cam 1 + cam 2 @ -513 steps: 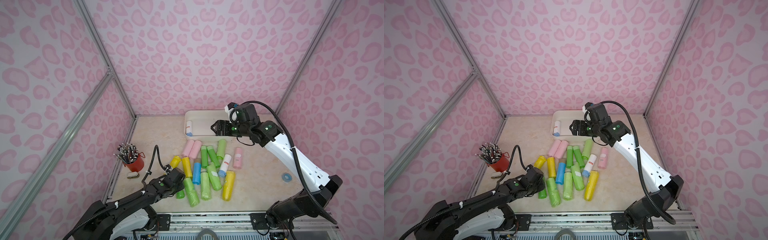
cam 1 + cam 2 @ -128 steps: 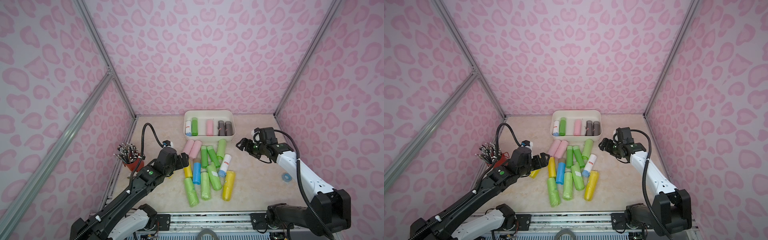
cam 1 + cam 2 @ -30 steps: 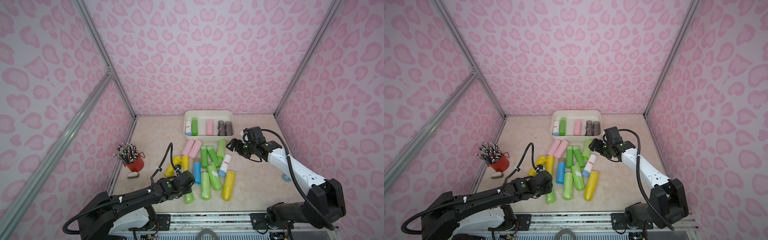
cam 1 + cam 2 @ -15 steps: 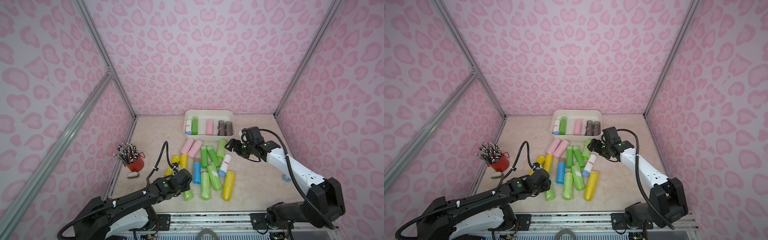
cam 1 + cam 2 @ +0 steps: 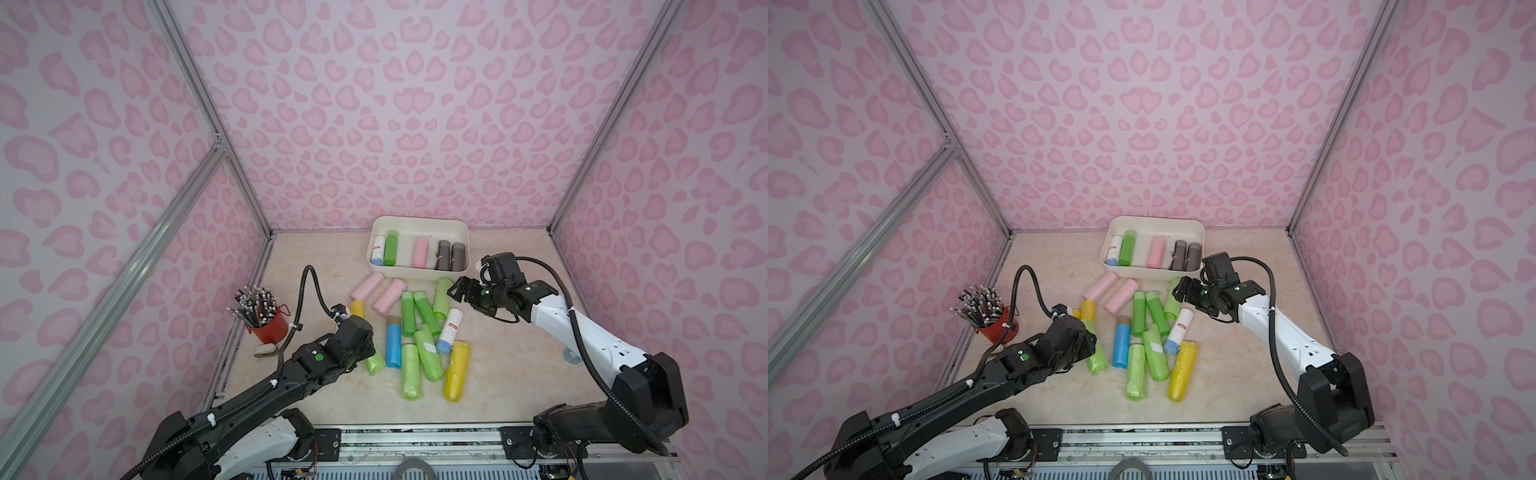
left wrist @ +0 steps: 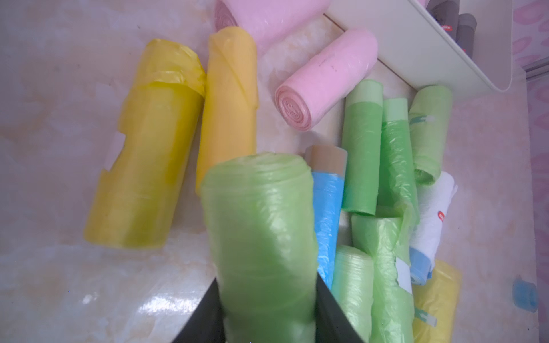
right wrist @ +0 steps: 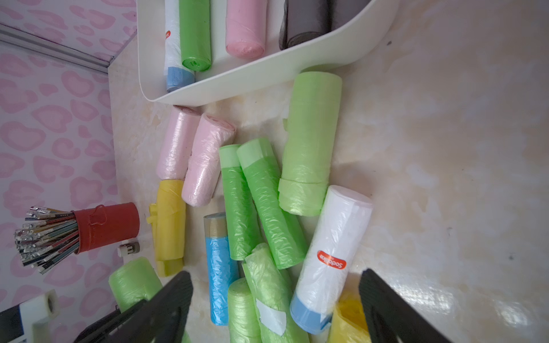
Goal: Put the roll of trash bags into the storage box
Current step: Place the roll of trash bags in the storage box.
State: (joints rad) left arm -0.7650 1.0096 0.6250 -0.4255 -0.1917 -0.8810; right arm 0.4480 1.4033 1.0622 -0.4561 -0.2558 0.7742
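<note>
Box point(image 5: 417, 272): 5 rolls point(image 5: 420, 252); 13 outside

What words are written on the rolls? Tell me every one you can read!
"Sodalike", as best it reads: red oval label on the loose white roll.
Red label on the boxed white roll in the storage box: too cut off to read.
Red label on the grey roll: blurred.
</note>
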